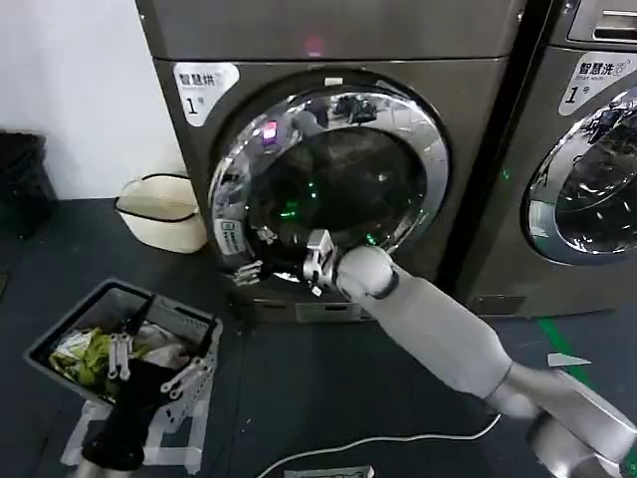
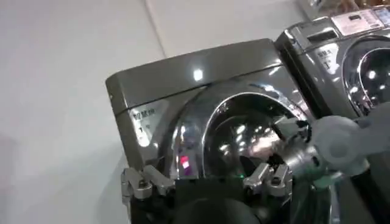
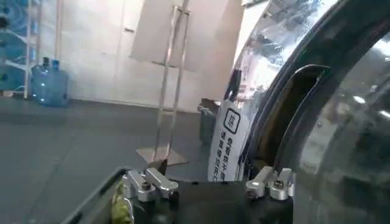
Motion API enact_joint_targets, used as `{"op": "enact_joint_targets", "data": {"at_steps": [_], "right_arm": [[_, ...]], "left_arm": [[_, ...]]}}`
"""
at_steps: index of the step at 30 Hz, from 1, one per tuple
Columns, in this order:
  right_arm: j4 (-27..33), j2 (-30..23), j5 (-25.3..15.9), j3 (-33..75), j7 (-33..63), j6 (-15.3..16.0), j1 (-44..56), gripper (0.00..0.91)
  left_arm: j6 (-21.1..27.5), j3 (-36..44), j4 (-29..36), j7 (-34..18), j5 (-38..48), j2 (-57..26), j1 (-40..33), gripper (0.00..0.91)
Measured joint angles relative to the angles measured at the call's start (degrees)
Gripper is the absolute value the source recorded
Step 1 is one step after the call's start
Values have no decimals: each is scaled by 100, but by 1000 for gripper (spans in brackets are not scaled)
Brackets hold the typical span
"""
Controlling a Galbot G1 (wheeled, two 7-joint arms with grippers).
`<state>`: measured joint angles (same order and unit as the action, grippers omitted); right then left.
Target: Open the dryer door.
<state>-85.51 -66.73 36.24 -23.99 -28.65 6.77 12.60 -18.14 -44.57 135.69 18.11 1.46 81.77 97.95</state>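
wall (image 1: 70,70) – white | floor (image 1: 299,398) – dark | blue water jugs (image 3: 47,82) by far wall

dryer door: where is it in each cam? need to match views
Head view: dryer door at centre, right gripper at its lower-left rim.
Left wrist view: door right of centre, with the right gripper on it.
Right wrist view: door fills the right side.
Shared landmark: the door's chrome ring.

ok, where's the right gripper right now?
In the head view, the right gripper is at the lower-left rim of the dryer door, on the side nearest the cream basket by the wall.
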Motion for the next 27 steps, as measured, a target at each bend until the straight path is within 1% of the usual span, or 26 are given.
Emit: {"op": "enact_joint_targets", "data": {"at_steps": [17,27], "right_arm": [[-847,596,183,145,-338,3,372,907],[-1289,1012,293,353,-663,-48,666,907]], "left_arm": [[348,-794,-375,281,832,-636,-645,907],[648,-811,-672,361,1099,-1182,-1195,907]]}}
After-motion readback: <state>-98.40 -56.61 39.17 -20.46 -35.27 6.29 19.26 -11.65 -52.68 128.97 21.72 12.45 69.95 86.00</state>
